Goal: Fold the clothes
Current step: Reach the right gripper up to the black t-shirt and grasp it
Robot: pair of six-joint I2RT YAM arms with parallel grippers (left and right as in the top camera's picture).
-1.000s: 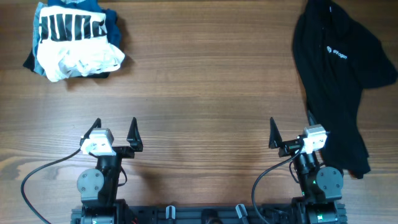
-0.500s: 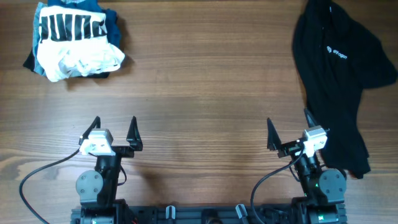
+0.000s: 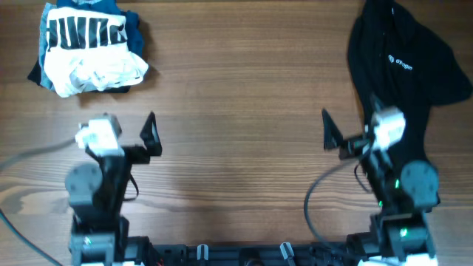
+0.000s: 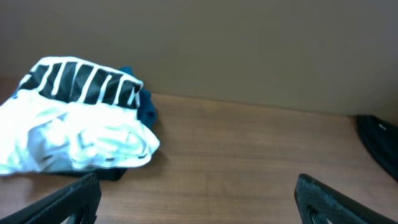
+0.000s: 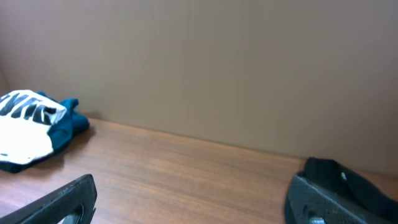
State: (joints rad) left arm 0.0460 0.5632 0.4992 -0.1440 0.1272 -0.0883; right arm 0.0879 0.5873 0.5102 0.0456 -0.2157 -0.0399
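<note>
Wood tabletop (image 3: 244, 96), plain wall behind, clock taken from the overhead view with 12 pointing away from the arm bases. The black shirt (image 3: 403, 96) lies rumpled, not spread, along the right edge. Its long axis runs roughly 12 to 6, with the near end drifting toward 5 and tucking in beside the right arm's base. The small white logo (image 3: 401, 63) faces up in the far half.

Your right pincer (image 3: 349, 107) is spread wide and holds nothing. From it the shirt sits at 1 through 4 o'clock, and from above its outer finger overlaps the shirt's inner edge. I can't tell whether it touches the cloth. The wrist view looks level at the wall, so I'd judge it's riding above the fabric.

Your left pincer (image 3: 126, 122) is also wide and empty, well apart from the shirt, which sits at about 3 o'clock across the bare middle of the tabletop. The white-and-blue bundle (image 3: 89, 48) at its 11 to 12 is not the job, so leave it.

The right arm is clearly nearer, so lead with it. My guess is the shirt first has to come toward centre, about 9 o'clock, so both arms can flatten it. Take the inner edge and pull across the long axis, not along it.
</note>
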